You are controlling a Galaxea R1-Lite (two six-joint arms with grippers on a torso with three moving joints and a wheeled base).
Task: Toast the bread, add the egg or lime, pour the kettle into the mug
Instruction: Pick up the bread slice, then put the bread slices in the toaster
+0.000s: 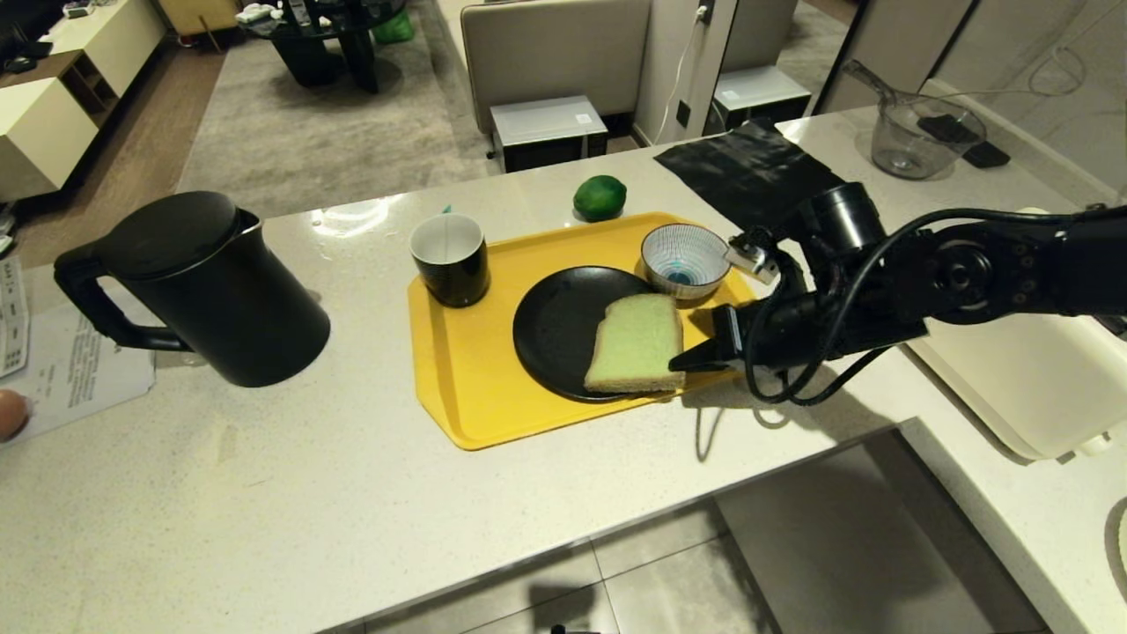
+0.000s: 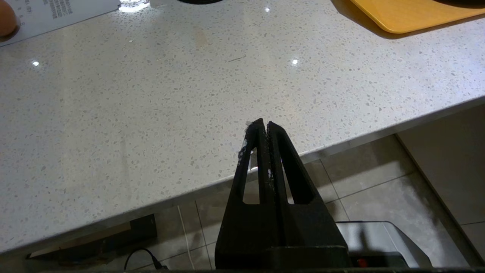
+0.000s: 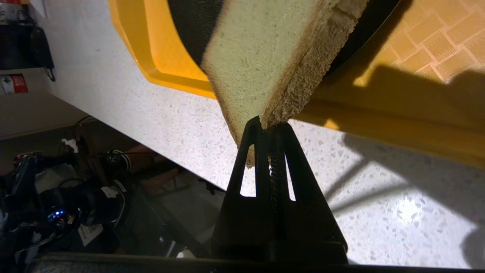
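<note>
The bread [image 1: 636, 343], pale green with a tan crust, lies on a black plate [image 1: 555, 326] on the yellow tray [image 1: 458, 387]. My right gripper [image 1: 682, 361] is shut on its near right corner. In the right wrist view the crust corner [image 3: 273, 57] is pinched between the fingertips of the right gripper [image 3: 269, 123]. The black mug [image 1: 449, 258] stands at the tray's far left corner, and the lime [image 1: 600, 196] lies behind the tray. Left of the tray stands the tall black kettle [image 1: 207, 286]. A pinkish egg [image 1: 11, 414] shows partly at the counter's left edge. The left gripper [image 2: 264, 123] is shut and empty above the counter's front edge.
A blue-striped bowl [image 1: 685, 258] sits on the tray beside the plate, close to the right wrist. A white appliance [image 1: 1030, 387] stands at the right under the arm. A black cloth [image 1: 748, 172] and a clear jug [image 1: 916, 136] lie behind. Paper [image 1: 70, 370] lies at the left.
</note>
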